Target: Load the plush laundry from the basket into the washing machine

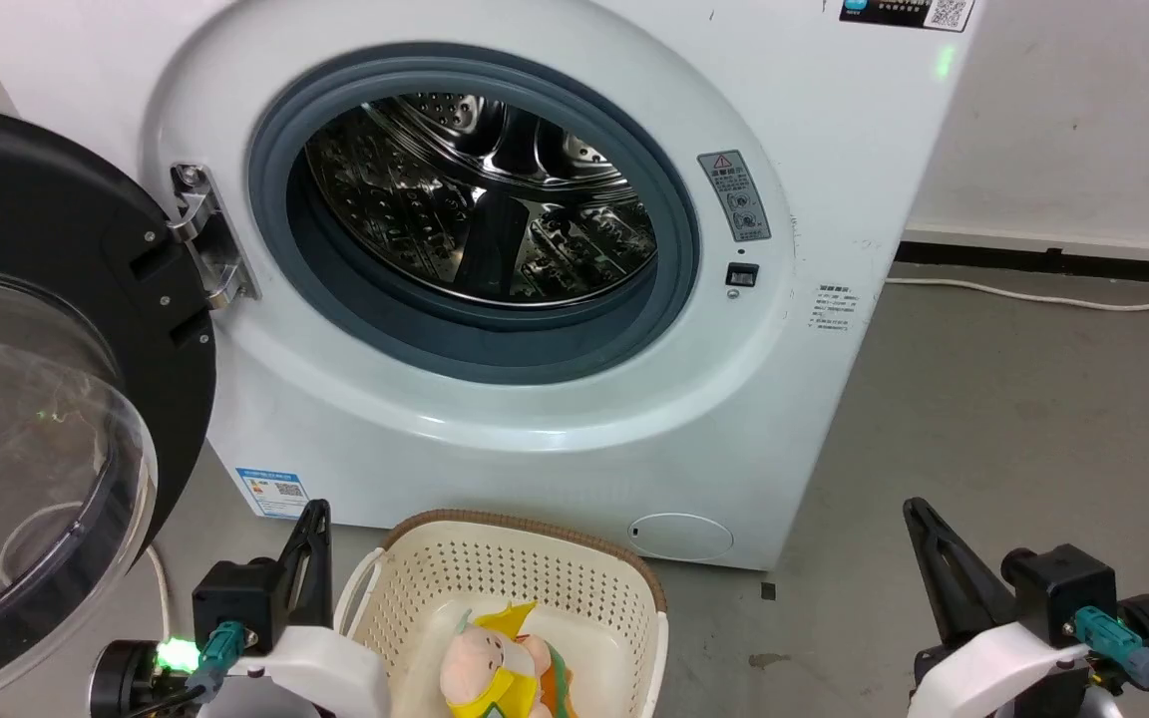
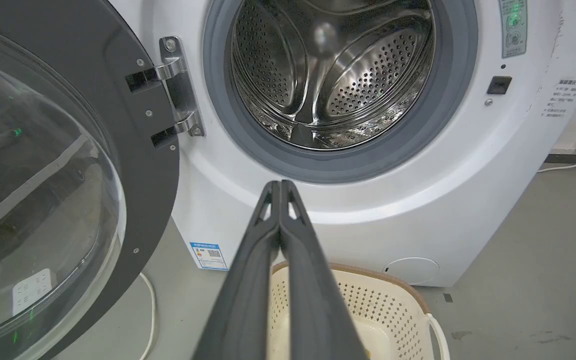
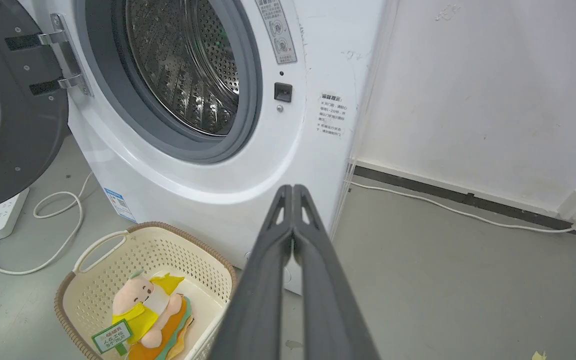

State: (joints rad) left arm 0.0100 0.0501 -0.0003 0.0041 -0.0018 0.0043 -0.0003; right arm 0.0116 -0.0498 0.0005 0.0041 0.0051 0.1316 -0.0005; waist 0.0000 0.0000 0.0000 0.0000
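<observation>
Plush laundry (image 3: pixel 143 312) lying on the floor of the basket (image 1: pixel 495 568) — basket just in front of the washing machine (image 1: pixel 555 439), door (image 1: pixel 56 249) swung wide left, steel drum (image 1: pixel 485 199) exposed. Left gripper (image 2: pixel 280 184) fingers pressed together, gripping nothing, beside the basket's left rim. Right gripper (image 3: pixel 293 187) likewise closed and empty — well off right, over the floor (image 1: pixel 983 419).

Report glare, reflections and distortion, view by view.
Head view: hard highlights on the steel drum, room reflections in the domed door. Left wrist view: green glints on that door, washing machine bowed by the lens. Right wrist view: even light, plush laundry sharp.
</observation>
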